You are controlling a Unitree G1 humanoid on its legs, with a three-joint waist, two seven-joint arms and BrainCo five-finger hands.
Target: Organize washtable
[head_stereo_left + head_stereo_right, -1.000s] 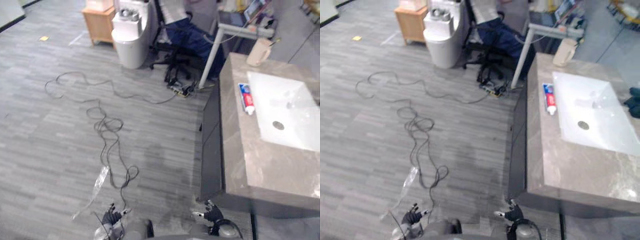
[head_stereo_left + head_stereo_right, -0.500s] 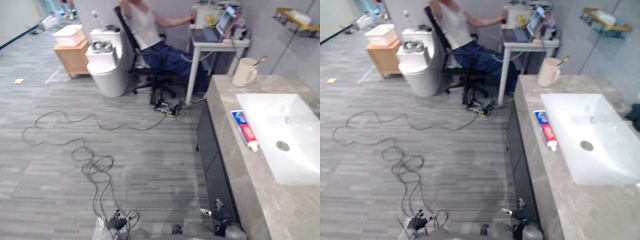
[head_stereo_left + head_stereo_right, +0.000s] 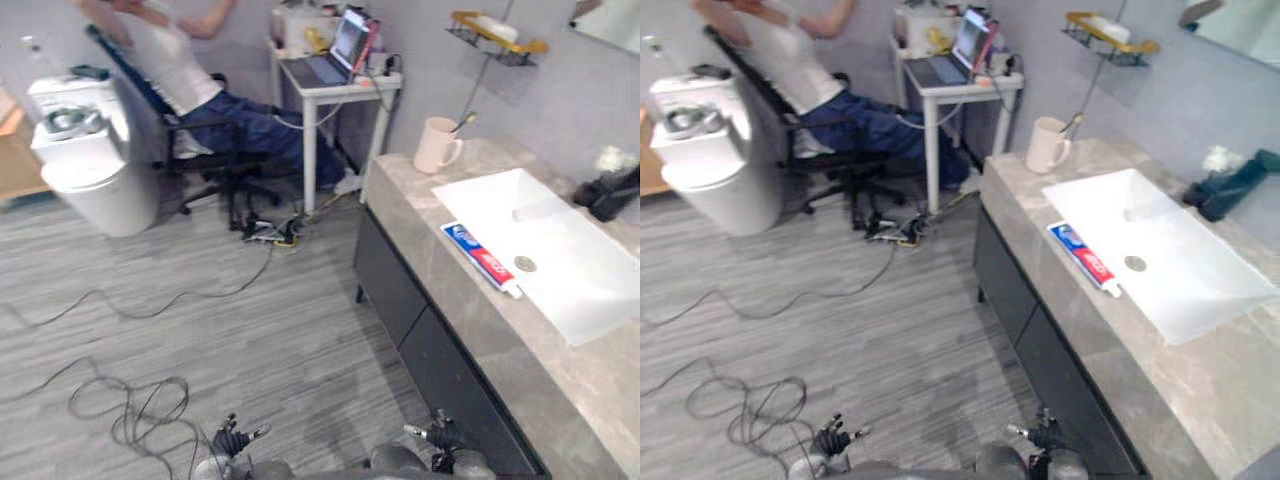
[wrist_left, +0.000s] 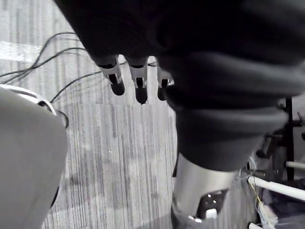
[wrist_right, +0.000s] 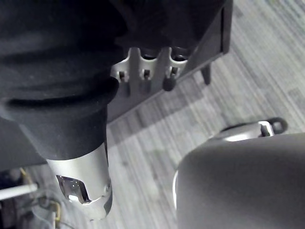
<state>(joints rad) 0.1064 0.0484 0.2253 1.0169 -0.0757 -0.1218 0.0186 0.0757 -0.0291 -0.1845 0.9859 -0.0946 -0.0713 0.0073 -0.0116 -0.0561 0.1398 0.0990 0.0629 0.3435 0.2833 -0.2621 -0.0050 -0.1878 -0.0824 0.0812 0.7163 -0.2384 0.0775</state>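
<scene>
Red-white-blue toothpaste tube (image 3: 482,260) is lying flat on the grey stone-look washtable top (image 3: 470,322), on the strip between its floor-side edge and the white rectangular basin (image 3: 560,250). Cream mug (image 3: 434,146) is standing upright near the far corner, with a toothbrush (image 3: 463,122) leaning inside.

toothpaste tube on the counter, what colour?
Blue at the far end, red toward the white cap; the toothpaste shows best in the left eye view.
</scene>
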